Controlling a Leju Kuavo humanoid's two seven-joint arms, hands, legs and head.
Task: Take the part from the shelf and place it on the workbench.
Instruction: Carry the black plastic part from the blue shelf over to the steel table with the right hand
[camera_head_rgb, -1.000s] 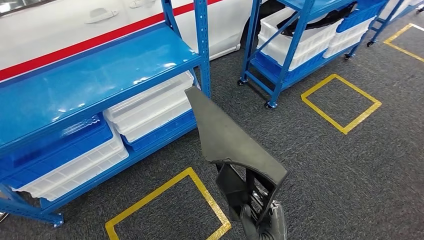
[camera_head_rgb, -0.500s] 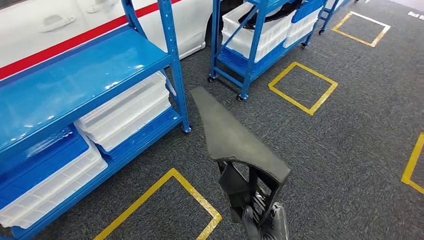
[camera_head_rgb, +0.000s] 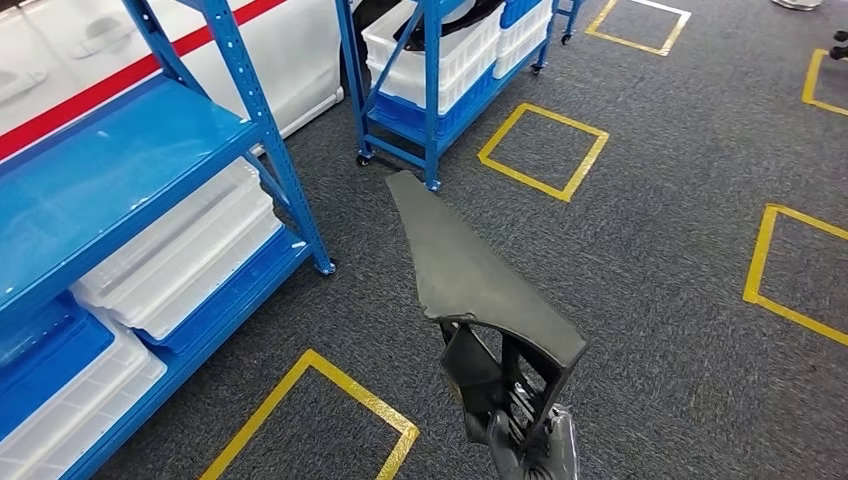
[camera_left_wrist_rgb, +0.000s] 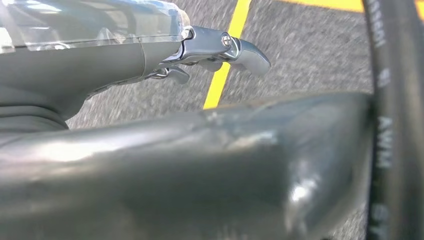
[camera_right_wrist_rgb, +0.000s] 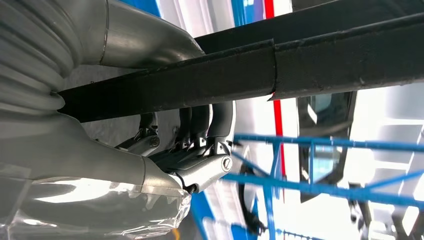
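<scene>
The part (camera_head_rgb: 470, 270) is a black, flat triangular panel with a ribbed bracket under its wide end. My right hand (camera_head_rgb: 530, 450) holds it by that bracket at the bottom of the head view, with the pointed tip aimed away from me over the carpet. In the right wrist view the fingers (camera_right_wrist_rgb: 200, 130) wrap around the part's dark edge (camera_right_wrist_rgb: 300, 65). My left hand (camera_left_wrist_rgb: 220, 50) hangs over the grey floor with its fingers loosely extended and nothing in them.
A blue shelf (camera_head_rgb: 200, 130) with white bins (camera_head_rgb: 180, 260) stands at the left. A second wheeled blue rack (camera_head_rgb: 430, 90) holds more bins behind it, beside a white car (camera_head_rgb: 80, 60) with a red stripe. Yellow taped squares (camera_head_rgb: 540, 150) mark the grey carpet.
The camera has swung to the right, so the shelves and car have slid left and more carpet shows at the right. The part stays held the same way in my right hand.
</scene>
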